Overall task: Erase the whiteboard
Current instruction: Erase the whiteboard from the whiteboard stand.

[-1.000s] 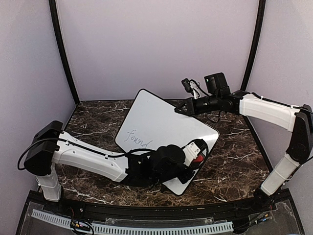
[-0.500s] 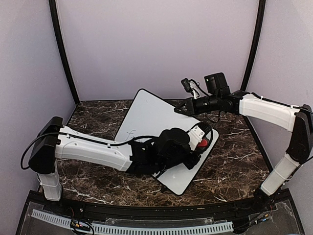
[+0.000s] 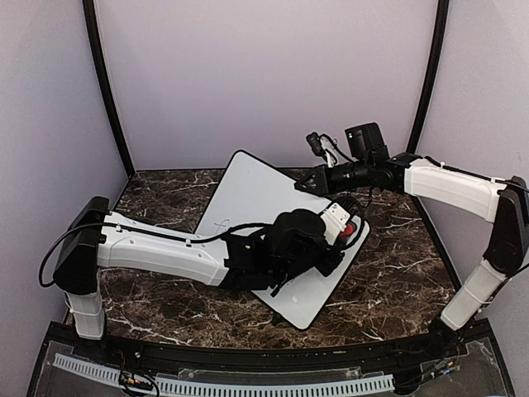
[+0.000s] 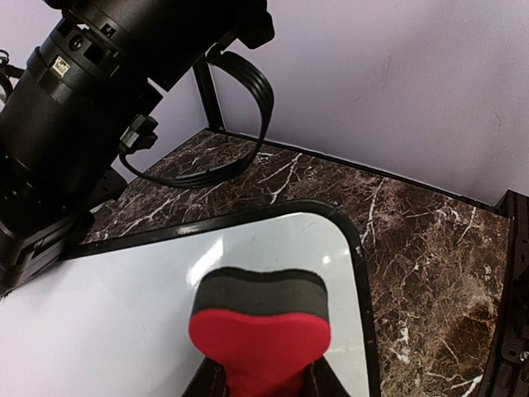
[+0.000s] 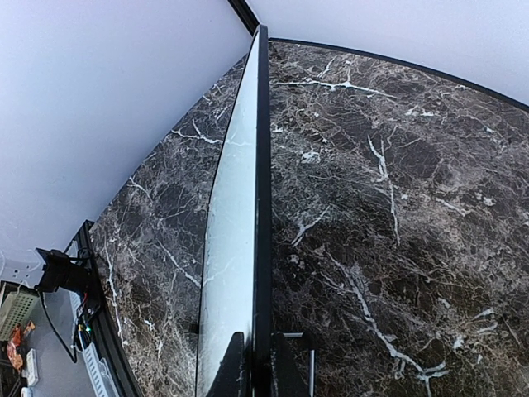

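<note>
Two arms: one wipes, the other steadies, by my reading.
Whiteboard (image 3: 256,192): is held up at a tilt above the marble table (image 3: 397,273).
Right gripper (image 3: 307,184): clenched on the board's far rim, likely so wiping cannot push it about.
Left gripper (image 4: 260,385): squeezing the red eraser (image 4: 259,331), which bulges, over the board's right corner.
Writing: a faint bit still on the bare white; the left arm hides the middle, so I cannot tell if there is more.
</note>
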Motion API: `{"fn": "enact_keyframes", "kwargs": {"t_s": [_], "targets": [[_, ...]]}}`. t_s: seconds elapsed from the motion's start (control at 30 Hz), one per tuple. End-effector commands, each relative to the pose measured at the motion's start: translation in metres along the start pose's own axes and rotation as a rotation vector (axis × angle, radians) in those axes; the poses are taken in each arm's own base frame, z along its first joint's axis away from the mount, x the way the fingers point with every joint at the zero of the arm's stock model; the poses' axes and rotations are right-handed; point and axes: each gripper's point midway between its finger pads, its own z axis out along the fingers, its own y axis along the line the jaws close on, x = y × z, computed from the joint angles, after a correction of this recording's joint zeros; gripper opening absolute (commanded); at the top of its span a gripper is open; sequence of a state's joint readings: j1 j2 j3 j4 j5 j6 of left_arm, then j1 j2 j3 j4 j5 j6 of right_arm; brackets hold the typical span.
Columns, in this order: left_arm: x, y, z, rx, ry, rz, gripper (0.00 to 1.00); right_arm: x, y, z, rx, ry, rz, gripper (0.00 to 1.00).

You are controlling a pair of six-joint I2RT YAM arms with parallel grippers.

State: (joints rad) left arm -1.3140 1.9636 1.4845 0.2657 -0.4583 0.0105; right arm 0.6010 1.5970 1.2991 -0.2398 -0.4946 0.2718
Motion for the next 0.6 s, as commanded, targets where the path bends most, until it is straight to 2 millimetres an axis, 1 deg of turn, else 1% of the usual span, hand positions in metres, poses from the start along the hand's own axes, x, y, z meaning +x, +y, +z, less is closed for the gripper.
{"fn": "enact_keyframes", "kwargs": {"t_s": [0.0, 0.03, 0.2, 0.3, 0.43, 0.57], "targets": [[0.037, -0.005, 0.012, -0.028, 0.11, 0.054, 0.0, 0.051, 0.001, 0.026, -0.005, 0.144, -0.035, 0.0], [0.038, -0.005, 0.012, -0.03, 0.12, 0.059, 0.0, 0.051, 0.001, 0.026, -0.004, 0.143, -0.035, 0.0], [0.023, -0.011, 0.013, -0.018, 0.1, 0.009, 0.0, 0.051, 0.001, 0.026, -0.004, 0.143, -0.035, 0.0], [0.018, -0.018, 0.013, 0.01, 0.087, -0.005, 0.0, 0.05, 0.001, 0.025, -0.005, 0.141, -0.036, 0.0], [0.022, -0.02, 0.014, 0.018, 0.092, -0.005, 0.0, 0.05, 0.002, 0.024, -0.005, 0.139, -0.038, 0.0], [0.038, -0.026, 0.01, 0.059, 0.134, -0.017, 0.0, 0.05, 0.002, 0.024, -0.005, 0.14, -0.036, 0.0]]}}
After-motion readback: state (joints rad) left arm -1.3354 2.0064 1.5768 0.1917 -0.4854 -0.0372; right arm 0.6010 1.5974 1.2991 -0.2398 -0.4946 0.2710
